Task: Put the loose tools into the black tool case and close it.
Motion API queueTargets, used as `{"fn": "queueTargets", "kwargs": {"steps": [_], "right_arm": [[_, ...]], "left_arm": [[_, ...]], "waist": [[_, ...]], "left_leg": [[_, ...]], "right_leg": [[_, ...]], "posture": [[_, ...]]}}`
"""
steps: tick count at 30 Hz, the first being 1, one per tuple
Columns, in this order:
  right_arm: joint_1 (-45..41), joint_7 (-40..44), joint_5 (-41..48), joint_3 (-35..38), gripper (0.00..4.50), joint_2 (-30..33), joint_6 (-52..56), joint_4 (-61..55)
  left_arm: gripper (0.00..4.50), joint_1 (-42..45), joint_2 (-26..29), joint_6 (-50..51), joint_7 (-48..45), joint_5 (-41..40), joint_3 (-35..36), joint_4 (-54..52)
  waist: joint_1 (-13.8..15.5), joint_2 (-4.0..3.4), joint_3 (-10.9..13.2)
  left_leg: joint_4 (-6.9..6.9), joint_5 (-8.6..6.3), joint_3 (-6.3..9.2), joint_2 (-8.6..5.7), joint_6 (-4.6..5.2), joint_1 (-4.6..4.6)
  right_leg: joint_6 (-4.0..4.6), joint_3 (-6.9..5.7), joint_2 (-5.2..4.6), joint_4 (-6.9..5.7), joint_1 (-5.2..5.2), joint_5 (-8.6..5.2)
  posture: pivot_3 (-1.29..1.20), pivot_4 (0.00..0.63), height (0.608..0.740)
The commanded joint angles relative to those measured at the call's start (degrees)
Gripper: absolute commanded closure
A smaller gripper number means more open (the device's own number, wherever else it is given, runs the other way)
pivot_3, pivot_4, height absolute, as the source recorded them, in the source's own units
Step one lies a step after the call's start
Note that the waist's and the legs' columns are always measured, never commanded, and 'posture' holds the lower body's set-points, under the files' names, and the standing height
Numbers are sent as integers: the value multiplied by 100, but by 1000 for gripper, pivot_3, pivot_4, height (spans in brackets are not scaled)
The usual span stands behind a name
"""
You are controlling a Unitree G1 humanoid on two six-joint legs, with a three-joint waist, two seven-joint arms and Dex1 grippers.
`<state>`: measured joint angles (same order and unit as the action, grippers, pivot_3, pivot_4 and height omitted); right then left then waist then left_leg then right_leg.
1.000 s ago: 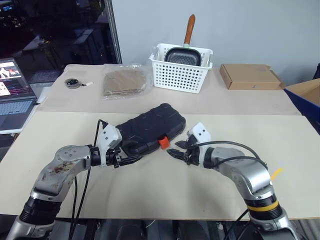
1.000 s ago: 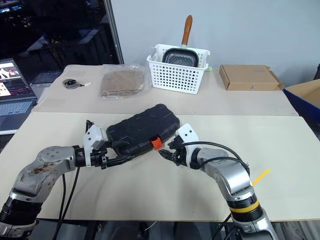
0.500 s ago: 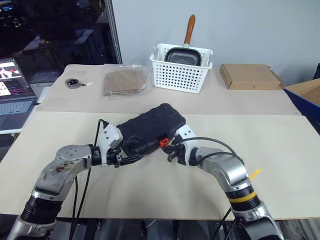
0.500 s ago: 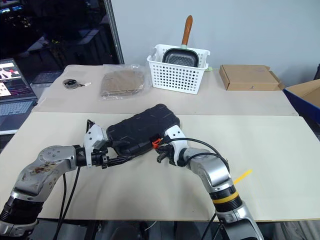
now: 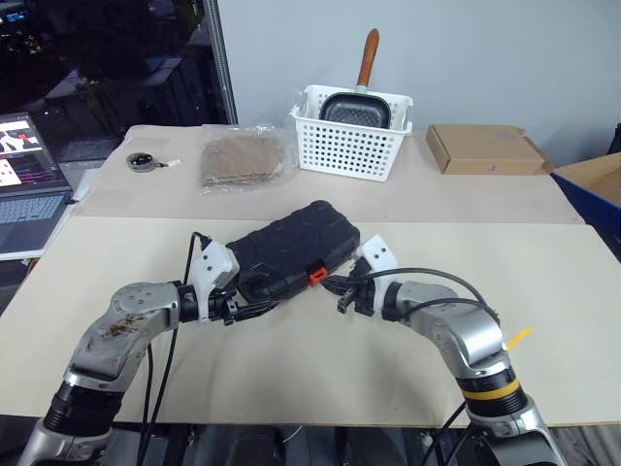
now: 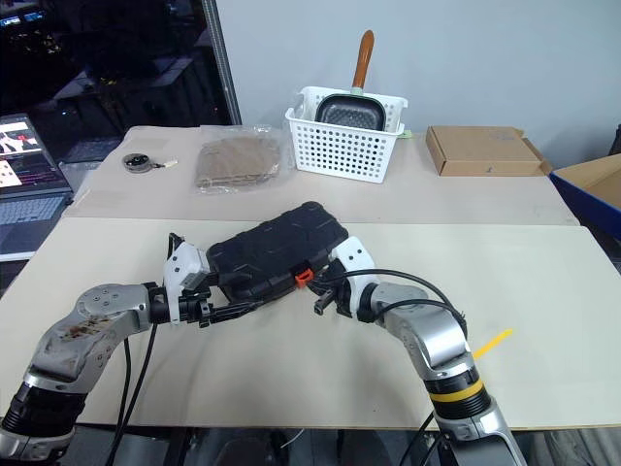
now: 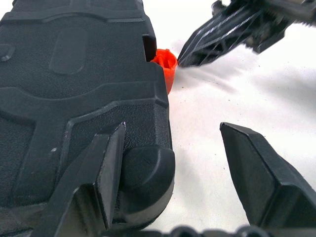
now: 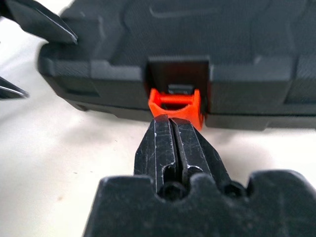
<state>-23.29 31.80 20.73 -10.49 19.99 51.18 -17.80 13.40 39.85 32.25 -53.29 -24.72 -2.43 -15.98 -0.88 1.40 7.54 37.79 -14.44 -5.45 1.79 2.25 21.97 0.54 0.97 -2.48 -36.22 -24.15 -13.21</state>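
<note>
While the cream bench [image 5: 543,291] takes up most of the head views, the black tool case [image 5: 291,250] is the main thing on it, lying shut towards the bench's far side, roughly centred between the two arms and angled a bit. It looks like stiff moulded plastic with a ribbed lid, so it probably won't flex or crush, and with tools inside it's likely got some weight and would rather slide on the smooth bench than tip. Best place to steady it would seem to be a rounded corner or the thick rim, not the flat lid. The left hand [image 7: 173,163] sits at the case's near left corner with its fingers spread wide, one finger lying on the rounded corner and the other out over bare bench, so it's bracing rather than gripping. The right hand [image 8: 174,133] has its fingers pinched fully together, holding nothing, with the joined tips right up against the small orange latch [image 8: 176,104] on the front edge. That latch is the fiddly bit: small, thin plastic, sticking out from its recess, so it looks not snapped down yet. It likely wants a firm straight push, and a glancing one could skid off or shove the whole case away.
</note>
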Motion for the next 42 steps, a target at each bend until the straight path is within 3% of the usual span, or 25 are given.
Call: {"fn": "queueTargets", "kwargs": {"steps": [1,24,42], "right_arm": [[-66,-64,22,45,4448,-79,-113,-80],[-532,-251,-519,-248,4448,-877,-737,1010],[-502,-202,-313,49,4448,-845,-580,623]], "left_arm": [[1232,-135,-35,97,-42,82,-247,149],[1232,-185,-83,203,66,124,-287,132],[1232,-220,-73,230,115,140,-313,162]], "waist": [[4,0,0],[-121,-2,-3],[-134,-3,-3]], "left_leg": [[0,0,0,0,0,1],[0,7,-9,7,-7,-12],[-2,7,-4,9,-8,-7]], "right_leg": [[0,0,0,0,-1,0],[11,8,1,-2,1,6],[10,7,-1,-1,-2,6]], "posture": [[0,150,740],[0,150,740],[0,150,740]]}}
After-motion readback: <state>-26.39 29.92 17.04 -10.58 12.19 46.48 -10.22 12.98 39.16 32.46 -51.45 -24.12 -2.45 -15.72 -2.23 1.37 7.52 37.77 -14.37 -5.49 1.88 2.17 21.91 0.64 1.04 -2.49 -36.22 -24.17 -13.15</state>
